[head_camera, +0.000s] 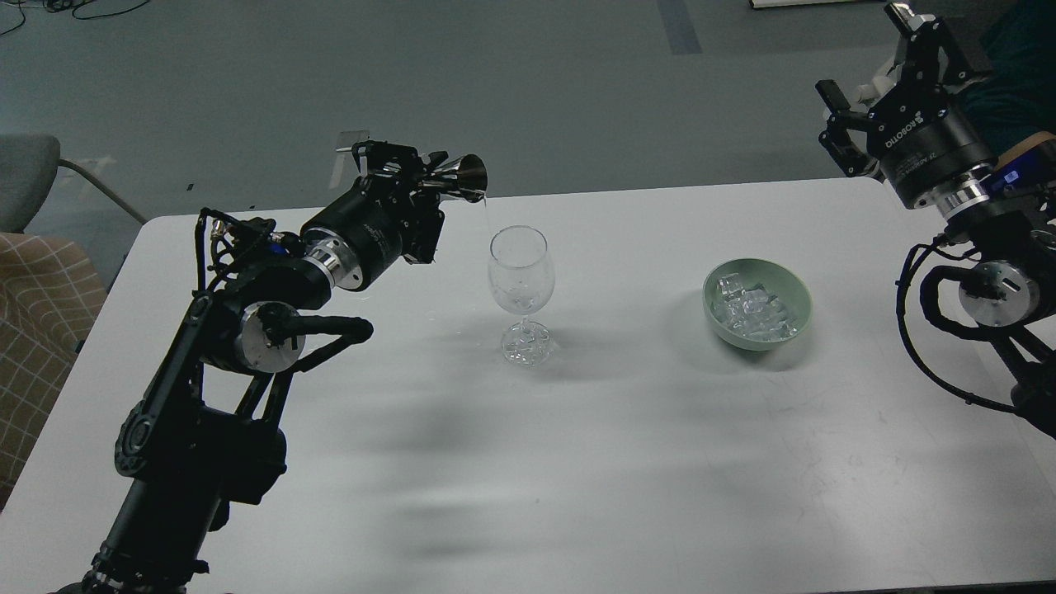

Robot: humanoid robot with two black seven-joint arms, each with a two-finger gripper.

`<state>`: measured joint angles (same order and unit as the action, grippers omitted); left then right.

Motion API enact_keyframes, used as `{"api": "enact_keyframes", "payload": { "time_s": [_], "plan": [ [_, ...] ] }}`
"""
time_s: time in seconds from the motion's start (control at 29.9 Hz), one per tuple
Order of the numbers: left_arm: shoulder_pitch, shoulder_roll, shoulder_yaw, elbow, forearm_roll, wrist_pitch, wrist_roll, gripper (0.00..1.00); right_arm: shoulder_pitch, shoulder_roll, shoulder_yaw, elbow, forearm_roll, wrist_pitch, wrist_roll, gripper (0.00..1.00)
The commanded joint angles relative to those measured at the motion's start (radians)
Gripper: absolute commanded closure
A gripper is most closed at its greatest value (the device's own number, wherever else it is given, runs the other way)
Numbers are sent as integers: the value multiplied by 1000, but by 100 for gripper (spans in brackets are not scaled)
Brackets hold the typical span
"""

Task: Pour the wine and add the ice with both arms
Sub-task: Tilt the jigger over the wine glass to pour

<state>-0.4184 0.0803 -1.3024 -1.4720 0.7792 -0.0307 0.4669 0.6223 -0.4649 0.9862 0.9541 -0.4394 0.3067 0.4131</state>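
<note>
A clear wine glass (520, 276) stands upright on the white table (577, 462), left of centre. My left gripper (417, 165) is shut on a small shiny metal jigger (459, 176), tipped on its side with its mouth pointing right, up and left of the glass rim. A thin stream of clear wine (486, 211) falls from the jigger's lip just left of the rim. A pale green bowl (796, 285) to the right holds several clear ice cubes (752, 312). My right gripper (873, 70) is open and empty, raised beyond the table's far right corner.
A grey chair (25, 177) and a checked cushion (37, 322) stand off the table's left edge. The table's far edge runs just behind the jigger. Grey floor lies beyond.
</note>
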Motion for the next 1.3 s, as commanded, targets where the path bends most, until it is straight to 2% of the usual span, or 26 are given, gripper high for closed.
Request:
{"api": "enact_keyframes", "payload": {
  "time_s": [0.0, 1.1, 1.27],
  "plan": [
    [3, -2, 0, -7, -2, 0, 1, 100, 0, 0, 0, 0, 1, 0, 0, 0],
    [-17, 2, 3, -47, 43, -31, 6, 100, -1, -1, 0, 0, 1, 0, 1, 0],
    [-22, 24, 44, -50, 67, -34, 6, 100, -1, -1, 0, 2, 1, 0, 1, 0]
  ]
}}
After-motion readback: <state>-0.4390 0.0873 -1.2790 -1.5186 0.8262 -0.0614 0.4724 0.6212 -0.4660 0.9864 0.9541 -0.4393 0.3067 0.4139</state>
